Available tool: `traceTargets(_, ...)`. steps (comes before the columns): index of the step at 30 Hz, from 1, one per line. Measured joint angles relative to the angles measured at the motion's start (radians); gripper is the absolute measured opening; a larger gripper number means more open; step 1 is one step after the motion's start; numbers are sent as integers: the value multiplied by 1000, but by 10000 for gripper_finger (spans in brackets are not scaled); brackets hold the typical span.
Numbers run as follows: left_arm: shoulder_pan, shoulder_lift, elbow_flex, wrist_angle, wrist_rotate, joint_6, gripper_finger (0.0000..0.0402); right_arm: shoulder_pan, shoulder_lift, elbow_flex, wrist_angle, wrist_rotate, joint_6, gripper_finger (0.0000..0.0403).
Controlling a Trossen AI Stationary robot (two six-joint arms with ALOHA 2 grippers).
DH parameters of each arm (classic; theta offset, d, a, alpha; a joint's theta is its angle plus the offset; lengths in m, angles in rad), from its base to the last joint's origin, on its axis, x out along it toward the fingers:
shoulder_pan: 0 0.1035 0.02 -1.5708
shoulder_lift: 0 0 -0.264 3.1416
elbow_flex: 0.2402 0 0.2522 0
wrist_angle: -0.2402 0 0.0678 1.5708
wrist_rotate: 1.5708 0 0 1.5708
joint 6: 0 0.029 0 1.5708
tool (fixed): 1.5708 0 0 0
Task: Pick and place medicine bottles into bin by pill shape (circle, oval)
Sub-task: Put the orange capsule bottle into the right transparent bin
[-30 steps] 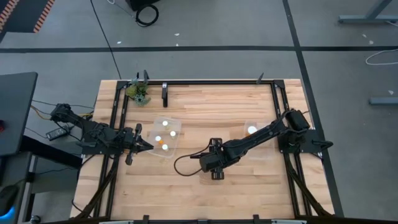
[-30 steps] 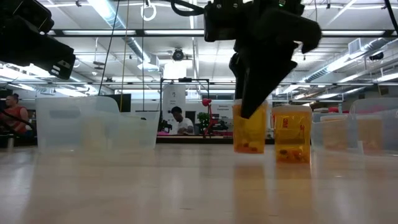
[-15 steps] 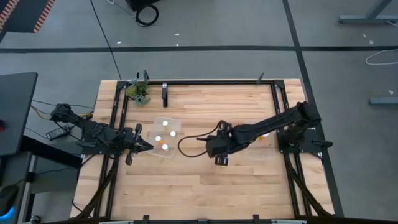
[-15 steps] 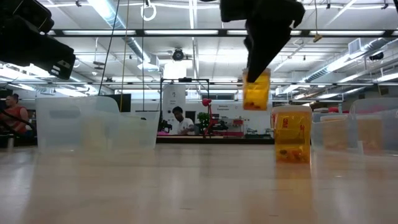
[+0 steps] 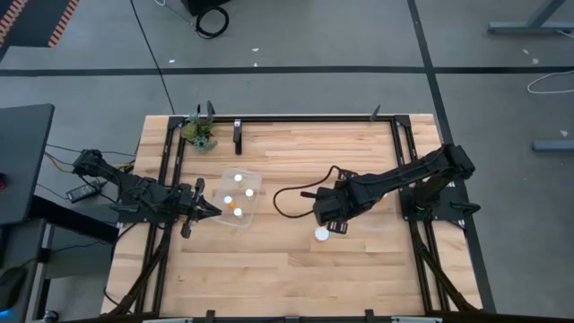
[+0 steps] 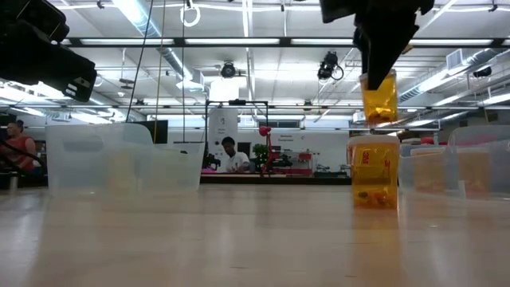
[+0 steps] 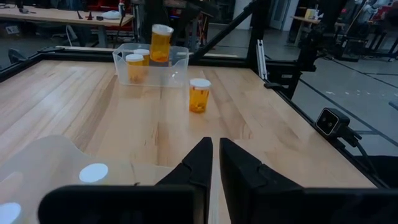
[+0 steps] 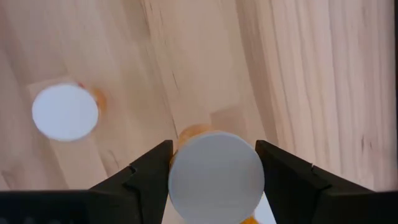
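My right gripper (image 5: 334,220) is shut on an orange pill bottle with a white cap (image 8: 216,176) and holds it in the air (image 6: 379,100) near the middle of the table. A second bottle (image 5: 321,235) stands upright on its base on the wood just near of it; it also shows in the low view (image 6: 374,171). A clear bin (image 5: 238,197) at centre left holds several bottles. Another clear bin (image 7: 180,62) with at least one bottle (image 7: 134,65) stands to the right of the held bottle. My left gripper (image 5: 211,211) is shut and empty at the left bin's left side. My right gripper pinches the bottle at the sides of its white cap (image 8: 180,180), one finger on each side. The fingers (image 8: 149,168) come from above, pointing down. The bottle hangs upright below them, lifted clear of the table and higher than the standing bottle's cap.
A green plant clump (image 5: 199,133) sits at the far left corner. A black frame (image 5: 314,117) runs round the table's far and side edges. Bare wood lies along the near half of the table (image 5: 296,278). People show in the room beyond (image 6: 231,155).
My right gripper has risen from the table with the bottle and gone toward the table's right edge. The bottle, first standing on the wood beside the second bottle, now hangs upright and clear above it. The second bottle has stayed in place.
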Motion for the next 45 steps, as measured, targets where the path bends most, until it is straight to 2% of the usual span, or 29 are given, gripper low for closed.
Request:
traceTargets(12, 0, 0, 0, 0, 0, 0, 28, 65, -68, -23, -74, 26, 137, 228)
traceTargets(21, 0, 0, 0, 0, 0, 0, 40, 112, -275, -313, -47, 18, 349, 228)
traceTargets(30, 0, 0, 0, 0, 0, 0, 30, 152, -505, -589, 92, -68, 538, 228)
traceTargets(37, 0, 0, 0, 0, 0, 0, 38, 153, -529, -710, 170, -151, 572, 228)
traceTargets(45, 0, 0, 0, 0, 0, 0, 34, 153, -528, -730, 205, -170, 605, 237)
